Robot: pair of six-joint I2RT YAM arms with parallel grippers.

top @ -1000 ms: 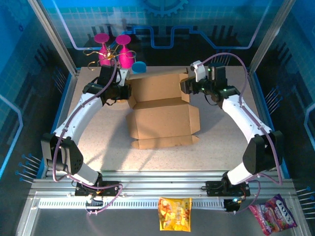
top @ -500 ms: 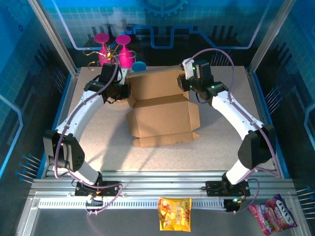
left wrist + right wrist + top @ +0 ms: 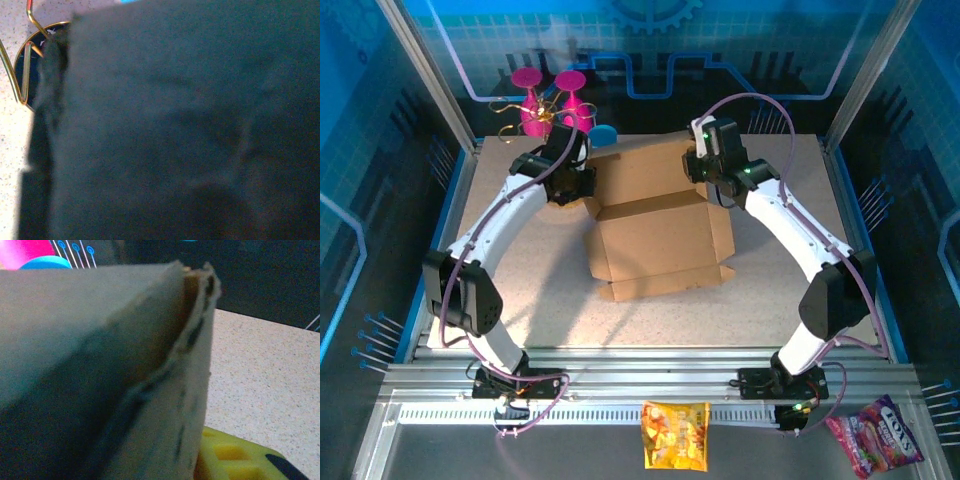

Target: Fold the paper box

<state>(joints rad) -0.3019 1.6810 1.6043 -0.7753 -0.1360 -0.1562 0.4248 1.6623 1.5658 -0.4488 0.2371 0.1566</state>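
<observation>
The paper box (image 3: 660,240) lies open on the table, a brown cardboard mailer with its rear panel (image 3: 645,175) raised off the surface. My left gripper (image 3: 585,188) is at that panel's left end and my right gripper (image 3: 700,172) at its right end, the left one closed on the cardboard, the right one partly open. In the left wrist view the dark cardboard (image 3: 175,125) hides the fingers. In the right wrist view the cardboard's torn edge (image 3: 195,340) stands close up, with a yellow finger (image 3: 235,455) showing beside it.
Two pink glasses (image 3: 575,110) and a blue cup (image 3: 604,135) stand just behind the box's left rear corner. A gold wire stand (image 3: 20,85) is near the left gripper. Snack packs (image 3: 675,435) lie below the rail. Speckled table (image 3: 520,270) spreads around the box.
Both grippers moved only slightly with the rear panel, which was already raised. The whole box turned slightly and slid to the right.
</observation>
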